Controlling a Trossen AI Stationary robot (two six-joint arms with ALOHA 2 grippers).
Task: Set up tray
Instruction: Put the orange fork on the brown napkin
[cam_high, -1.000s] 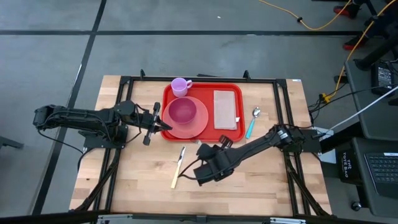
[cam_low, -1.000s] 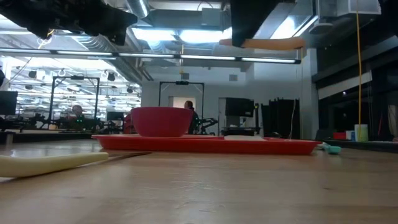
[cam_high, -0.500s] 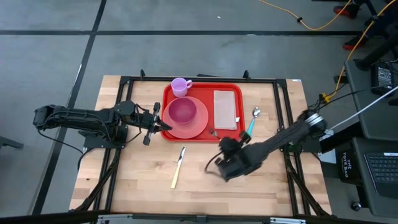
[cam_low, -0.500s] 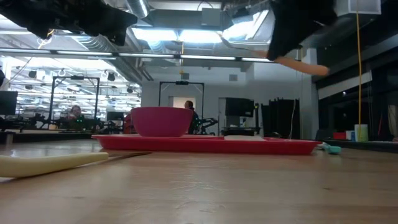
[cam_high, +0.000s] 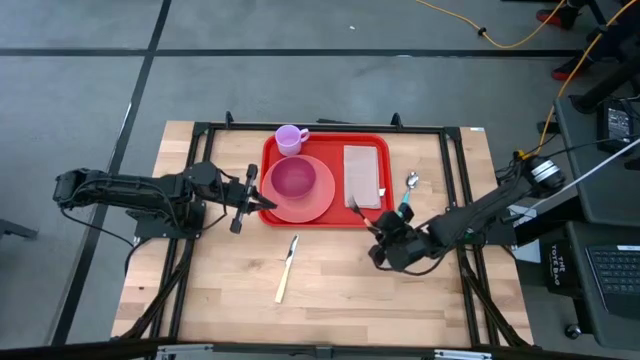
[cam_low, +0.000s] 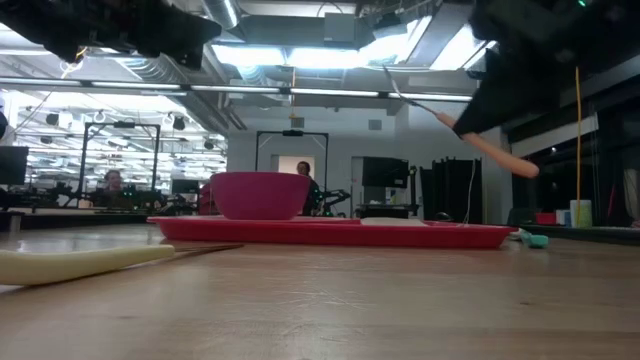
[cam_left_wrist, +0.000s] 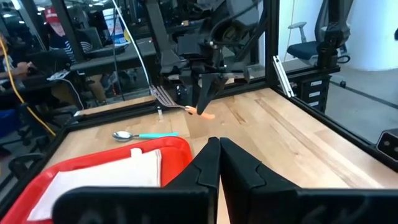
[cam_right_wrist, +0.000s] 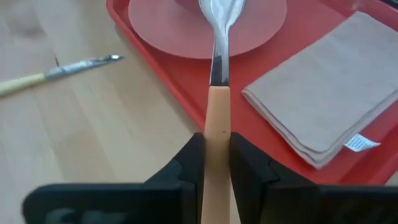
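Note:
The red tray (cam_high: 340, 218) lies at the table's far middle. On it rest a pink plate (cam_high: 318, 200) bearing a magenta bowl (cam_high: 293, 178), a lilac cup (cam_high: 290, 138) and a pale napkin (cam_high: 362, 176). My right gripper (cam_high: 383, 240) is off the tray's near right corner, shut on an orange-handled fork (cam_high: 358, 210). My left gripper (cam_high: 260, 198) is shut and hovers at the tray's left rim, high above the table in the low view. A cream-handled knife (cam_high: 287, 268) lies on the wood, and a teal-handled spoon (cam_high: 406, 198) lies to the right of the tray. My right gripper pinches the fork's orange handle (cam_right_wrist: 217, 127) between its two fingers (cam_right_wrist: 247, 163), the handle lying along them. The metal head (cam_right_wrist: 221, 14) points ahead toward the tray. The fork is lifted clear and tilted, with its tines higher than the handle's free end (cam_low: 520, 166).
Bare wood is free on the table's near half around the knife (cam_low: 70, 262). Black frame rails (cam_high: 455, 170) run along the table's sides. In the low view the tray's rim (cam_low: 330, 234) and the bowl (cam_low: 260, 194) stand ahead.
My right gripper has carried the fork from above the table's near middle toward the right and far side, up to the tray's near right corner. The fork has tipped from level to tilted, handle end down. The left arm has kept still.

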